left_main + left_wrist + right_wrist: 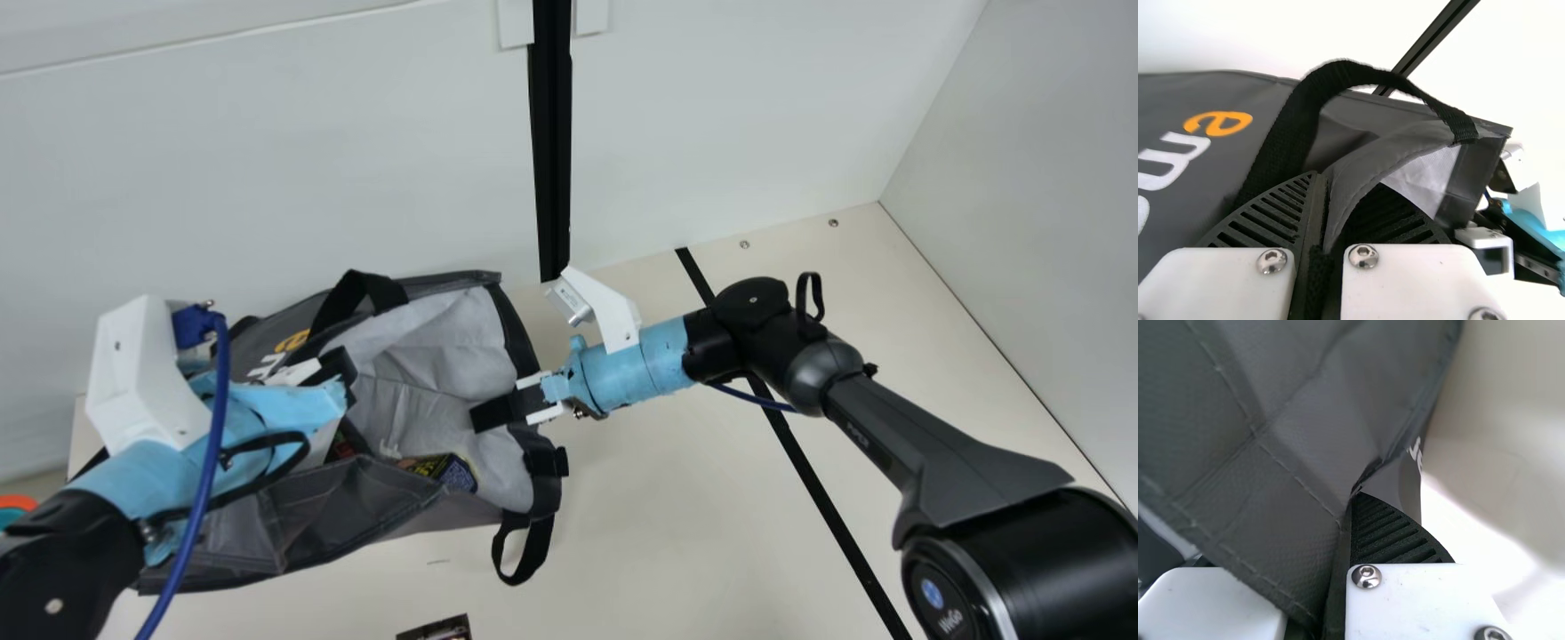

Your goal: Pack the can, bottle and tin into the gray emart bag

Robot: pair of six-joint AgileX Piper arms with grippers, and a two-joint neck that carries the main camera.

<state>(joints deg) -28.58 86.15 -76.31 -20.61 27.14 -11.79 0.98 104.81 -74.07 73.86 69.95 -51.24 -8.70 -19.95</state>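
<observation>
1. Main view: one gray emart bag [356,511] lay between two grippers; the left gripper [338,369] sat toward its ten o'clock, the right gripper [484,415] toward its three o'clock.
2. Two black strap loops showed, at twelve o'clock from the left fingers and between five and six from the right.
3. Both grippers were closed on the bag, pinching its fabric edge between their ribbed fingers.
4. One printed item [440,471] lay inside, at half past four from the left fingers and near seven from the right; it was perhaps the tin, partly hidden.
5. One dark printed box [437,629] lay on the table, beyond the bag's six o'clock side.
</observation>
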